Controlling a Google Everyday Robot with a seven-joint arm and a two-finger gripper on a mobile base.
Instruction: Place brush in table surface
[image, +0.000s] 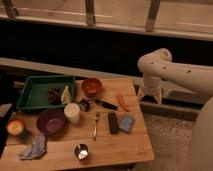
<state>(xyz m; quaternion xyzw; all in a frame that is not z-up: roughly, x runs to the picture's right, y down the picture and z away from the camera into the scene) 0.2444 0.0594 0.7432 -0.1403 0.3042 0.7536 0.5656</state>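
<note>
The brush (96, 103) lies on the table (120, 149) near its middle, just in front of the orange bowl (91, 86). It is well left of the end effector (150, 93), which hangs past the table's right edge by the far corner; it is partly spread. A red piece (122, 102) lies between them, bare wood shows at the front right, and the tray (30, 105) crowds the far left.

Gripper (150, 96) beside table (131, 146) — arm (192, 76) edge-cropped
</note>
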